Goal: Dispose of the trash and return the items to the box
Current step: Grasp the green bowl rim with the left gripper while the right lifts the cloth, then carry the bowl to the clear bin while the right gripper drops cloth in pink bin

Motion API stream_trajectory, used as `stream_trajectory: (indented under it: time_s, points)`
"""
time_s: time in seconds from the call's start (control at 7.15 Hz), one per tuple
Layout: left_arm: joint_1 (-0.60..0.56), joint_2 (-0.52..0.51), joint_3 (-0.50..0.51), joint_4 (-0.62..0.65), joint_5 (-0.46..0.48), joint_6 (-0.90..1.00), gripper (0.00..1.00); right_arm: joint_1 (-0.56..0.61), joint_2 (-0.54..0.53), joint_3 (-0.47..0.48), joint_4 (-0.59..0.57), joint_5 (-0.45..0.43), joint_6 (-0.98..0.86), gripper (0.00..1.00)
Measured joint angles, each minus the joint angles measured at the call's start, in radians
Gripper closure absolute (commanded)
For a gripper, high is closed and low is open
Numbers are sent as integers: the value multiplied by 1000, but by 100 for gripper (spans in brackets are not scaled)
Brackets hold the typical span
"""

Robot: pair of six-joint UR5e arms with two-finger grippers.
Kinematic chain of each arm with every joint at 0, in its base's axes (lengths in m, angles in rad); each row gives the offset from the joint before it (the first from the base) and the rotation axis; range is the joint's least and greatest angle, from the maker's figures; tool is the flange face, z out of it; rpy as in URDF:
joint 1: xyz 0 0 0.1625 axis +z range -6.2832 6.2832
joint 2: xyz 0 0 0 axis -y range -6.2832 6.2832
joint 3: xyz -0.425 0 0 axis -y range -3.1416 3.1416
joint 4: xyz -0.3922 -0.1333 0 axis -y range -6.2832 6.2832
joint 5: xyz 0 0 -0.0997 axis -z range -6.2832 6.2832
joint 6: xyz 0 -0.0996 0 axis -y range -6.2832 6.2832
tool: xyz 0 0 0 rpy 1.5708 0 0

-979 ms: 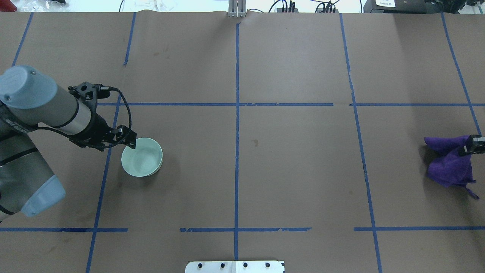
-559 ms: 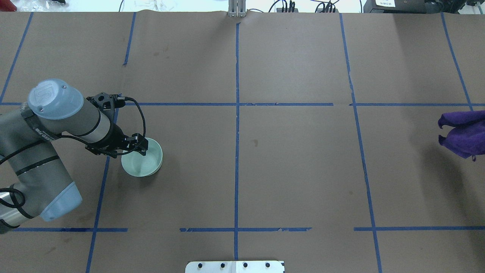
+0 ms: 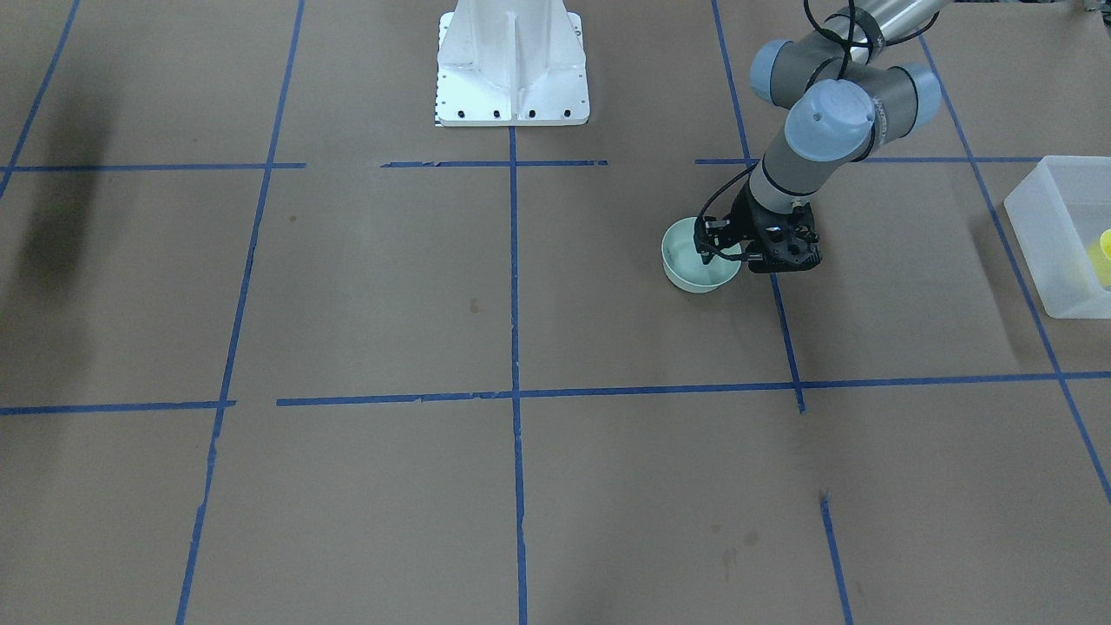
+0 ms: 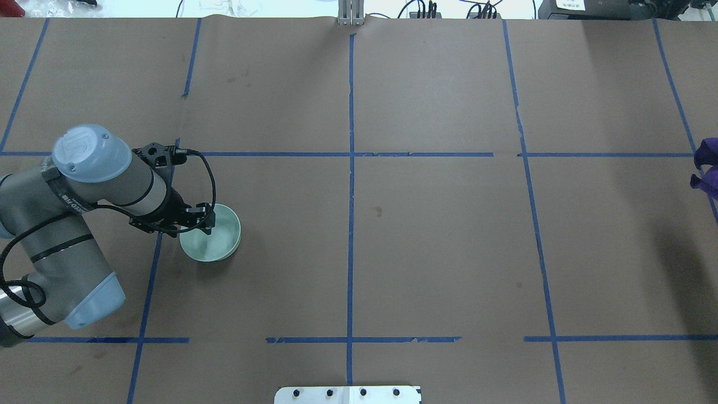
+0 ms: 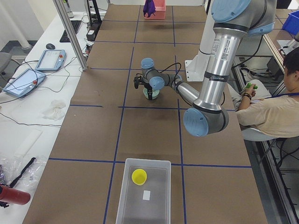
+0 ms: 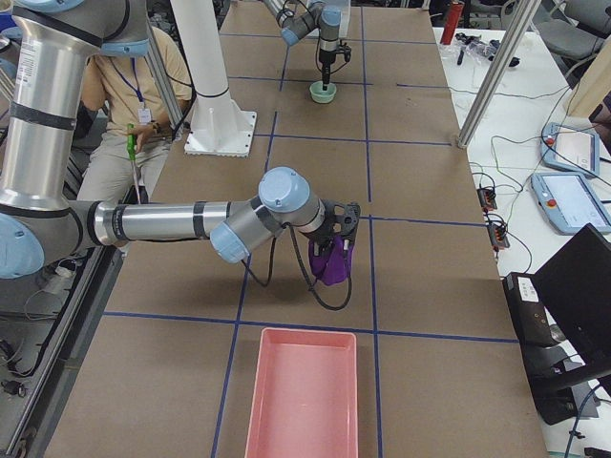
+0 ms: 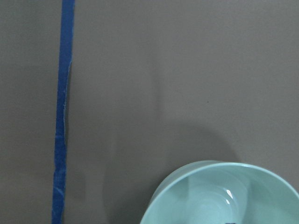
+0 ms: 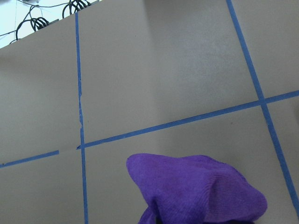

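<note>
The pale mint-green bowl [image 4: 219, 244] stands upright on the brown table; it also shows in the front view [image 3: 694, 276] and the left wrist view [image 7: 224, 196]. My left gripper [image 4: 203, 223] is low over the bowl's left rim and looks open, one finger inside the bowl. The yellow cup [image 5: 138, 176] stands inside the frosted-white box [image 5: 122, 196] at the table's left end; the cup [image 3: 1104, 256] and the box [image 3: 1046, 221] also show in the front view. My right gripper [image 6: 336, 239] holds a purple cloth [image 6: 329, 267] above the table.
A pink tray [image 6: 304, 391] lies at the table's right end, near the hanging cloth. The white pedestal base [image 3: 512, 61] stands at the robot's side. An operator sits beside the table. Blue tape lines cross the brown paper.
My left gripper moved right and down onto the bowl's rim. My right gripper lifted the purple cloth off the table and carried it right, almost out of the overhead view.
</note>
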Motion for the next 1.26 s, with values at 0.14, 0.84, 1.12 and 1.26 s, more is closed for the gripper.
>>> stream_trajectory:
  time_s: [0.14, 0.84, 1.12, 1.26]
  points:
    - [1, 1, 1, 0, 1, 1, 100, 39, -1, -11, -2, 15, -20, 100]
    - [-44, 1, -30, 13, -8, 10, 100, 266, 4, -169, -297, -79, -702, 100]
    - [-185, 4, -74, 24, -13, 121, 100, 286, 30, -277, -344, -174, -891, 100]
    - [-287, 22, -117, 48, -14, 228, 100, 288, 42, -340, -345, -199, -922, 100]
